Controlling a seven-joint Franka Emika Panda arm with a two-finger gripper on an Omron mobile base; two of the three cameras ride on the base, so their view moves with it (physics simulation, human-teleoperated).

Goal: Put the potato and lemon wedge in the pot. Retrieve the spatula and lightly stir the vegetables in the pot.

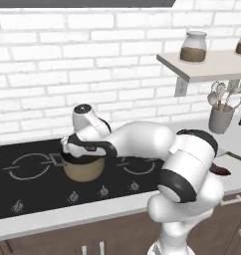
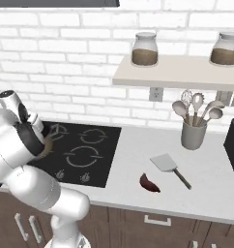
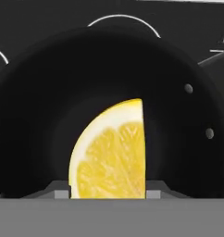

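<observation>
Yellow and glossy, the lemon wedge sits between the gripper fingers, clenched at its lower part, cut face toward the hand camera and rind arching over the top. It is down inside the pot, which stands on the black stove near the front knobs. Whether the wedge touches the pot floor cannot be told.

As a judgement, the wedge should be very light, soft and wet on the cut faces, so it could slip or squash under a hard pinch; the firmer rind and the thick middle give the safest hold, and letting go low in the pot would keep it from bouncing out.

On the tabletop to the right of the stove lie the spatula and a dark reddish oblong thing, just beside each other but apart; the latter may be the potato, though its colour leaves that unsure. The spatula looks stiff and light, its flat grey blade resting on the surface; the slim dark handle pointing toward the front edge looks like the place to grip. A grey utensil cup stands behind them.
</observation>
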